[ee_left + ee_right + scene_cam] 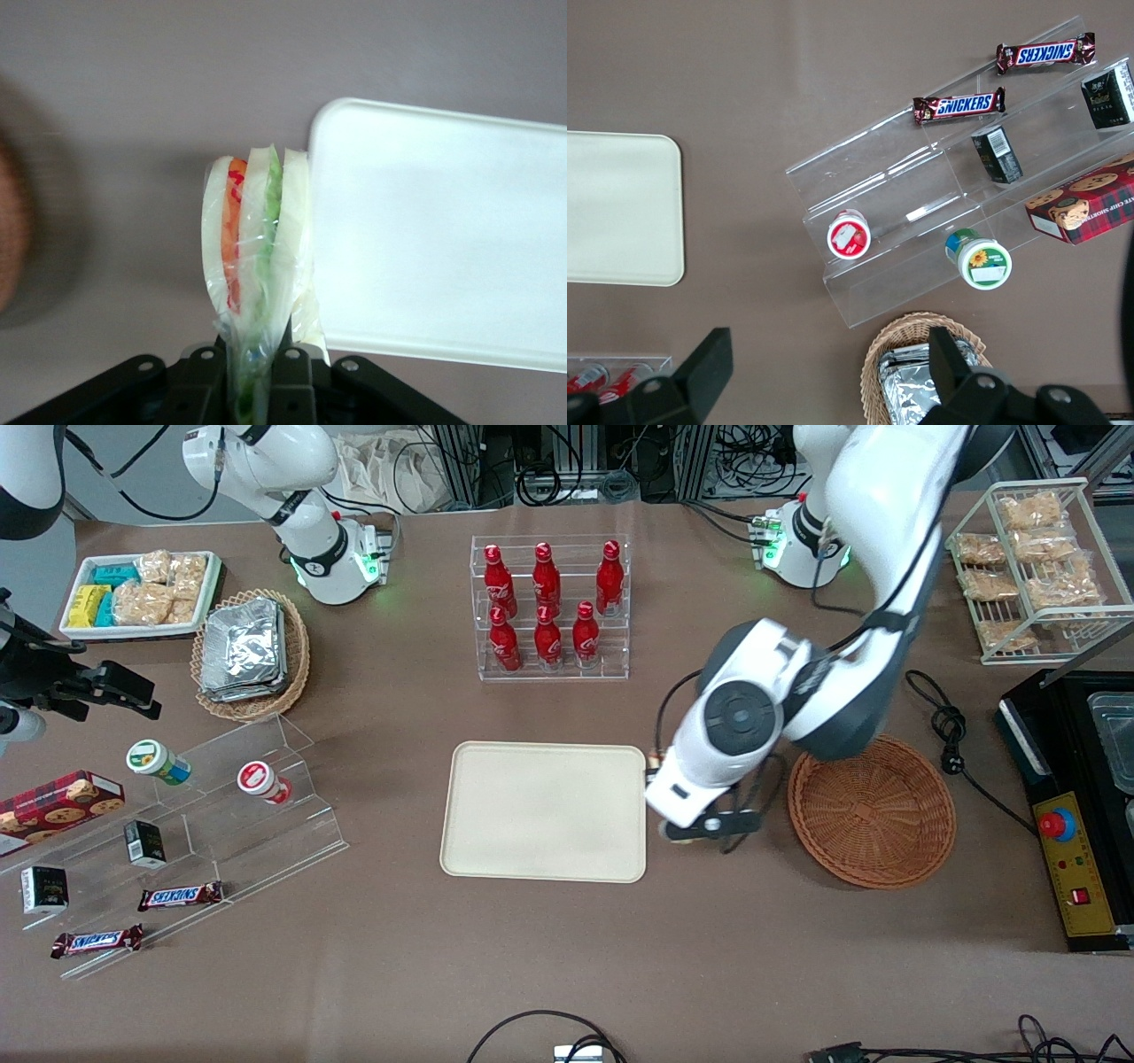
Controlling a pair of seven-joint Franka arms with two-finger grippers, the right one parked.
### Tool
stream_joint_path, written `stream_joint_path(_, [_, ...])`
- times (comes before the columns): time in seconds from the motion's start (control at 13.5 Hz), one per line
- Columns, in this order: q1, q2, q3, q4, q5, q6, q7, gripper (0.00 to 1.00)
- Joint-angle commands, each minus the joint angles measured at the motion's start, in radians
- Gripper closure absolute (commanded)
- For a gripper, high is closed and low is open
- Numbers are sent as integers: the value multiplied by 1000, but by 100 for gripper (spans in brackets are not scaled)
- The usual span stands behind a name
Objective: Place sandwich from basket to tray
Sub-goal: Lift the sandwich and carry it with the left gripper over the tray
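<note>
Your gripper point(257, 372) had its jaws clenched on the sandwich point(257, 239), a clear-wrapped wedge of pale bread with orange and green layers, hanging just beside the rounded corner of the smooth cream tray point(443, 230), over the brown table between it and the round woven wicker basket point(873, 810). Two bars toward the parked arm's end read SNICKERS point(180, 895)
</note>
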State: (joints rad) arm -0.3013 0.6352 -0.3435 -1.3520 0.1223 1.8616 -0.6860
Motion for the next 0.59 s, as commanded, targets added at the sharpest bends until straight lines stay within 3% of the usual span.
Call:
stream_joint_path(0.0, [-56,130,1,60,-1,66,11,100])
stream_joint_path(0.37, [-125,218,6,31,22,178,31,100])
stream_joint_path(0.52, [-114,219,6,28,68,180,71,100])
